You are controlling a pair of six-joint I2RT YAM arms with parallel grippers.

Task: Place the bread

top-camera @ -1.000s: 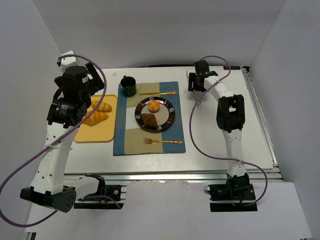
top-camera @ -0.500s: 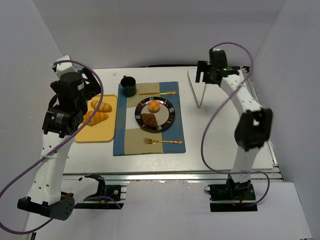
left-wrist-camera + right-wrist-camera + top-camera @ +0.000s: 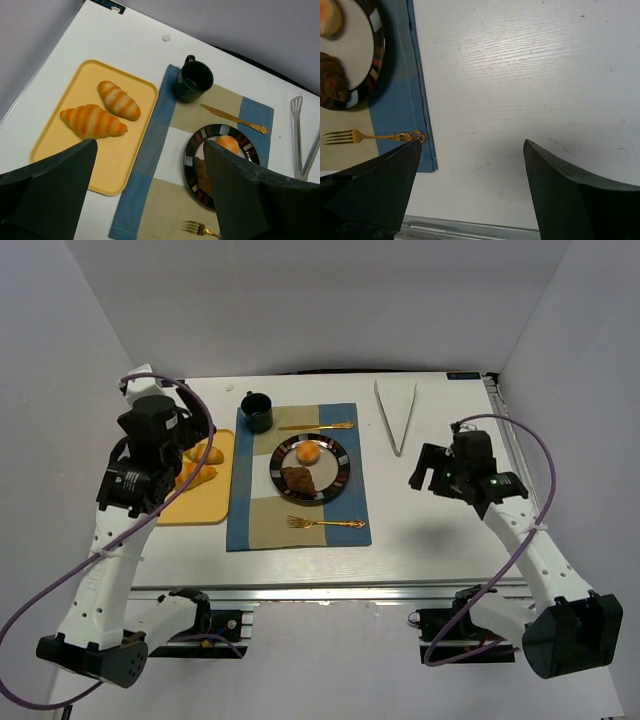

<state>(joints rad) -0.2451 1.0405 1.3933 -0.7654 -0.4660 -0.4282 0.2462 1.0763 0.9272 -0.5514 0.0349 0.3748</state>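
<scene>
Bright, even overhead light washing the white matte surface (image 3: 440, 540), soft faint shadows pooling beneath the arms (image 3: 110, 540), black wedge-shaped fingers (image 3: 365, 200) looming dark and slightly blurred in both wrist views.

Counter (image 3: 520, 75): white, matt, faint grain noted. Placemat (image 3: 150, 165): woven cloth. Fork (image 3: 370, 136): polished gold metal. Tray (image 3: 115, 155): smooth yellow plastic. Mug (image 3: 195, 80): glossy glaze recorded. Dark bread chunk (image 3: 332, 82): rough, lumpy.

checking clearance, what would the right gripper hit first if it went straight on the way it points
Probably bare table, just right of the placemat; the open right gripper frames nothing else, though the fork lies close.
</scene>
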